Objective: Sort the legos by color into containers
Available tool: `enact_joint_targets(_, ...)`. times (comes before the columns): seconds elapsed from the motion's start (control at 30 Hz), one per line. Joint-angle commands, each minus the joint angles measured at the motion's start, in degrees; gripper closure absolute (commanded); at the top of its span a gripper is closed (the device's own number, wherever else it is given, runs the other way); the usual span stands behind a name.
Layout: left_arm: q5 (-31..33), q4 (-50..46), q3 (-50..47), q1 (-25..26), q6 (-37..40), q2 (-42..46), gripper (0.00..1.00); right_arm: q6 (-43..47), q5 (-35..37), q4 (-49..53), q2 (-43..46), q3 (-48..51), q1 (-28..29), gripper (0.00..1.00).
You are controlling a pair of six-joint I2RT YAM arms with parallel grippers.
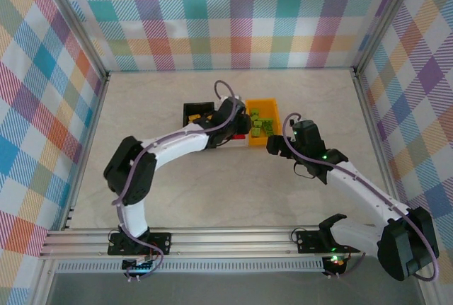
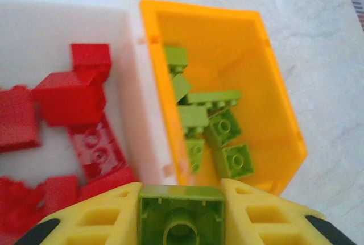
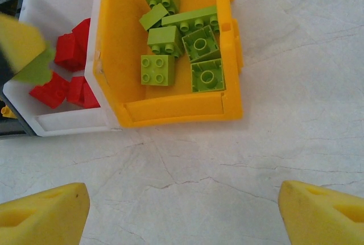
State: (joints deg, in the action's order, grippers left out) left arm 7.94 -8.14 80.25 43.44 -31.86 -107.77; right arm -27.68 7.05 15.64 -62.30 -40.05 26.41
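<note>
Legos in lime green (image 3: 170, 40) lay piled in the orange bin (image 3: 176, 109). Red legos (image 2: 68, 97) lay in the white bin (image 2: 142, 120), which touched the orange one's side. The black bin (image 1: 195, 112) stood on the white bin's other side. One more lime-green brick (image 2: 181, 199) was clenched between the yellow fingers of the left pincer (image 2: 182, 216), hollow underside toward the wrist camera, above the bins near where white wall met orange. The right pincer (image 3: 182, 199) was spread wide and held nothing. It hung over the bare counter (image 3: 239, 160) just beside the orange bin.
</note>
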Motion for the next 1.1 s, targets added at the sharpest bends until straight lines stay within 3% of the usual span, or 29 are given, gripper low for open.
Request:
enact_joint_targets(0.0, -2.1, -3.1, 7.2, 0.5, 1.1, -3.8, 0.67, -0.1, 0.8, 0.1, 1.0, 0.8, 0.0, 0.13)
enact_joint_targets(0.17, -1.8, -7.0, 15.8, 0.7, 1.5, -10.7, 0.6, -0.1, 1.0, 0.3, 1.2, 0.9, 0.0, 0.12)
enact_joint_targets(0.33, -1.5, -10.0, 19.6, 0.7, 1.8, -12.4, 0.25, 0.2, 1.3, 0.9, 1.6, 0.6, 0.0, 0.1)
enact_joint_targets(0.5, 0.5, -9.1, 16.5, 0.6, 2.7, -6.4, 0.0, 0.2, 1.2, 1.0, 1.7, 0.6, 0.0, 0.06)
enact_joint_targets(0.73, 5.2, -3.7, 0.0, -0.4, 3.6, 12.3, 0.0, 0.7, 1.5, 1.3, 2.1, 0.1, 0.0, 0.0)
enact_joint_targets(0.9, 15.7, -2.1, -14.2, -2.7, 8.5, 28.2, 0.0, 1.6, 1.0, 1.1, 1.8, -0.2, 0.0, 0.0)
enact_joint_targets(1.07, 28.0, 0.8, -29.7, -11.0, 11.8, 42.5, 0.0, 1.3, 0.4, -2.1, 1.9, 1.1, 0.0, 0.0)
